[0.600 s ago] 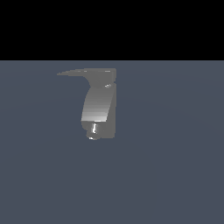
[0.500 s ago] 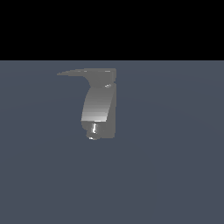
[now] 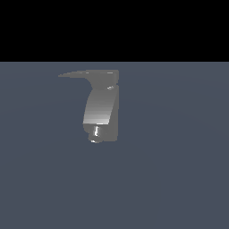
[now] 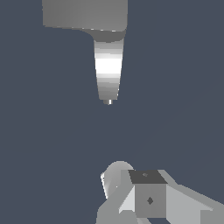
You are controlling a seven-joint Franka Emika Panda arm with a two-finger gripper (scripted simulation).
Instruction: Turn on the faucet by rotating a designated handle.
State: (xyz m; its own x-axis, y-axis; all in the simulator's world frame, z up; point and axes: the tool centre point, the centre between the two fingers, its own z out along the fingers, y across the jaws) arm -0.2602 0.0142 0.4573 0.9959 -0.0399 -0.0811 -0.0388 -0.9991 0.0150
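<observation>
The faucet (image 3: 103, 107) stands alone in the exterior view, a grey blocky body with a lighter curved spout (image 3: 98, 107) ending in a shiny nozzle (image 3: 95, 133). On top lies the handle (image 3: 80, 74), a thin grey blade tapering to a point toward the exterior view's left. The wrist view shows the faucet (image 4: 85, 15) from above, its spout (image 4: 108, 65) running toward my gripper (image 4: 131, 179). The gripper is well short of the nozzle and touches nothing. Only part of its pale fingers (image 4: 116, 175) shows, so their spacing is unclear. The arm is outside the exterior view.
A flat dark blue-grey floor (image 3: 179, 170) lies all around the faucet. A black band fills the top of the exterior view. No other objects show.
</observation>
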